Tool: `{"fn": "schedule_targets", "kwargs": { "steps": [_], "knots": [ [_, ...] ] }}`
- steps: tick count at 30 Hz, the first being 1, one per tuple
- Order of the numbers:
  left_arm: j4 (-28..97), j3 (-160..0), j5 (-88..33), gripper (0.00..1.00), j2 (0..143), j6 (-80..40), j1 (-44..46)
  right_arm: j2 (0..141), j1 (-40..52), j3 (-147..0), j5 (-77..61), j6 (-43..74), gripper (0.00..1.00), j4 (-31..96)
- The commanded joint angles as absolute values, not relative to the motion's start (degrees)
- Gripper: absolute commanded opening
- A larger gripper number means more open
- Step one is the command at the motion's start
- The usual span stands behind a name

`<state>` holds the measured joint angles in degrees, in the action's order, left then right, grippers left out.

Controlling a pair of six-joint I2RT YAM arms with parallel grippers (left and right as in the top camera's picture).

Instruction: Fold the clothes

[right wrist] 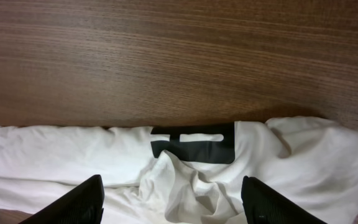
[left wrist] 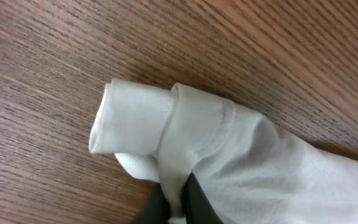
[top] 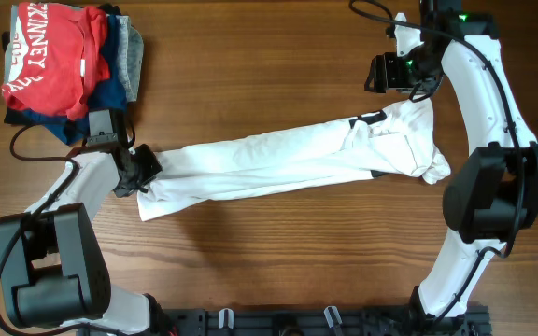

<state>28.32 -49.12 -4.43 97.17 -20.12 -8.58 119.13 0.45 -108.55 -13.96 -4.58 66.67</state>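
Reading the overhead view first: the white T-shirt (top: 278, 163) is pulled into a long bunched band across the table (top: 278, 56), running from the left end effector (top: 144, 168) toward the right end effector (top: 388, 75). The left one sits at the band's narrow end. The wider, crumpled end lies just beside the right one, with a bit of black lettering (top: 372, 119) showing. Behind the left end effector there's a pile: a red T-shirt (top: 49, 56) on top of navy and grey garments (top: 124, 56), apart from the white shirt

Left wrist: the left end effector (left wrist: 176, 208) is clamped on the white T-shirt (left wrist: 260, 168). The dark fingers (left wrist: 197, 205) are together with a hem fold pinched between them. A rolled edge of cloth sticks out ahead of the tips, lying on the table (left wrist: 229, 50)

Right wrist: the right end effector (right wrist: 179, 205) has its fingers (right wrist: 82, 202) wide apart, gripping nothing. The white T-shirt (right wrist: 61, 149) lies under and between them. The black lettering (right wrist: 194, 143) is just ahead of the tips, roughly centred, with the table (right wrist: 179, 56) beyond. Can't tell whether the tips touch the cloth
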Motion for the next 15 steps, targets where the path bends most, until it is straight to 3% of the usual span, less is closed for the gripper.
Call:
{"fn": "schedule_targets", "kwargs": {
  "steps": [1, 3, 5, 9, 10, 15],
  "knots": [
    [30.5, -46.52, -9.63, 0.04, 99.31, -21.19, -8.56, 117.86, 0.58, -109.71, -15.27, -4.08, 0.69, 66.5],
    [32.18, -47.53, -9.58, 0.04, 96.44, -21.41, -9.3, 117.86, 0.58, -109.71, -17.28, -4.1, 0.65, 66.48],
    [33.32, -48.47, -8.62, 0.04, 93.27, -21.41, -10.02, 117.86, 0.58, -109.71, -20.95, -4.14, 0.55, 66.39],
    [35.73, -51.03, -5.82, 0.04, 87.13, -21.39, -11.68, 117.86, 0.58, -109.69, -26.28, -4.1, 0.08, 66.43],
    [36.45, -51.96, -5.41, 0.04, 85.54, -21.37, -12.34, 117.86, 0.58, -109.54, -27.07, -4.12, 0.04, 66.46],
    [39.62, -56.64, -4.43, 0.04, 81.95, -18.98, -15.2, 117.86, 0.58, -108.36, -27.09, -4.08, 0.04, 68.38]
  ]
}}
